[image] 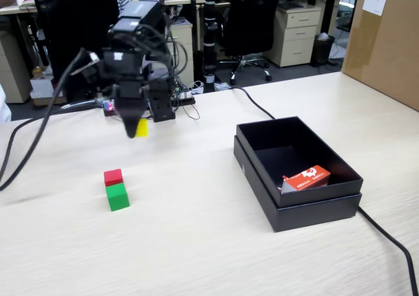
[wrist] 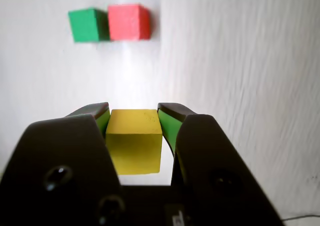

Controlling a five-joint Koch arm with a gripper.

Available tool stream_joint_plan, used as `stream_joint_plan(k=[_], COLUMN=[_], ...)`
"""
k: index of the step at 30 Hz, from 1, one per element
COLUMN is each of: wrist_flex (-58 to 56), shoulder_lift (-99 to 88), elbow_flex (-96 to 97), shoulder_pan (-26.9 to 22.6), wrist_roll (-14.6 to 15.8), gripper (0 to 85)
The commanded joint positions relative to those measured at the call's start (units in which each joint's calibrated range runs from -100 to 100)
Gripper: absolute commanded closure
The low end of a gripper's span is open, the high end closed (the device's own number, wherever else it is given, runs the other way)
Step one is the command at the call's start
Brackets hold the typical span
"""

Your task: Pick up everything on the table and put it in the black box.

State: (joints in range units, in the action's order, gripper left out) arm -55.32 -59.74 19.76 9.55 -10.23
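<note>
Wrist view: the yellow cube (wrist: 134, 141) sits clamped between both jaws of the gripper (wrist: 134, 117), lifted clear of the table (wrist: 240, 86). Below on the wood, the red cube (image: 113, 177) and green cube (image: 118, 196) touch side by side. Off to the right in the fixed view, the black box (image: 314, 207) holds an orange-and-white carton (image: 306, 178).
</note>
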Motion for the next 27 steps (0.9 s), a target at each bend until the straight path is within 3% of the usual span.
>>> stream_joint_plan(k=[1,5,18,27], wrist_flex=[-2.9,-5.3,-10.8,-10.9], shoulder_lift=[-8.1,-4.7,50.3,64.3], elbow_flex=[-7.7,-18.5,-65.1,-72.1], shoulder_pan=[-5.6,-18.9,-23.3,-23.5], wrist_roll=[4.0,10.5,11.1,10.7], gripper=[84.6,84.6,84.6,84.6])
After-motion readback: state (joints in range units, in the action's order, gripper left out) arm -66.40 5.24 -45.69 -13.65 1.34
